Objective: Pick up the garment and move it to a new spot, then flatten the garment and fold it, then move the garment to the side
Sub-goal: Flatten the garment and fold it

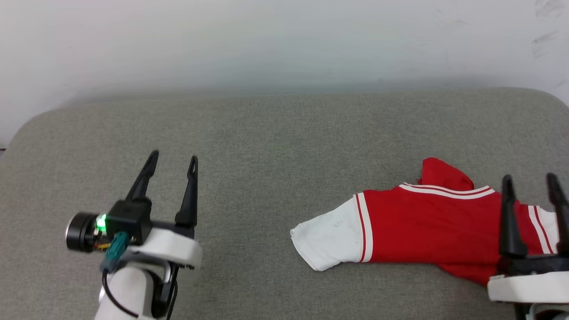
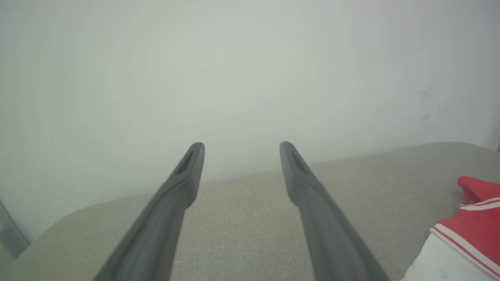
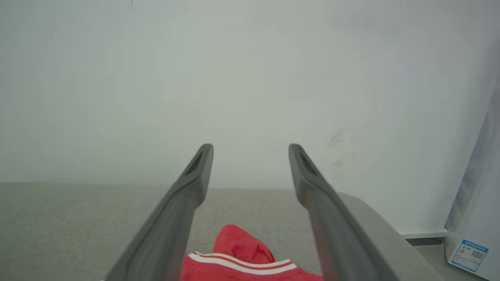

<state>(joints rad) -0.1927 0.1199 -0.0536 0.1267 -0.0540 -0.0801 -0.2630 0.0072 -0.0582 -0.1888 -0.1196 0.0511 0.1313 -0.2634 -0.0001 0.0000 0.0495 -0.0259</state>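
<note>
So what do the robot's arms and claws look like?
The left gripper and right gripper each have two long black fingers, slotted near the tips, on white arms. The left wrist has a round camera, green light, teal plug and black cable.

There are 2 grippers, the left gripper (image 1: 173, 156) and the right gripper (image 1: 529, 177). Each has 2 dark fingers (image 1: 190, 191), 4 in all. There is 1 garment (image 1: 418, 222), red, lying beneath the right gripper and reaching from it toward the left gripper, well apart from that one. It shows 2 white sleeves (image 1: 329, 238): 1 on the side toward the left gripper, 1 seen between the right gripper's 2 fingers. It has 3 striped trim bands (image 1: 446, 191). Under both grippers is 1 grey padded surface (image 1: 284, 142). Beyond the fingertips is 1 wall (image 1: 284, 40). Behind the left gripper's fingers is 1 green light (image 1: 101, 222). Low to the right of the right gripper is 1 printed label (image 3: 470, 254).
</note>
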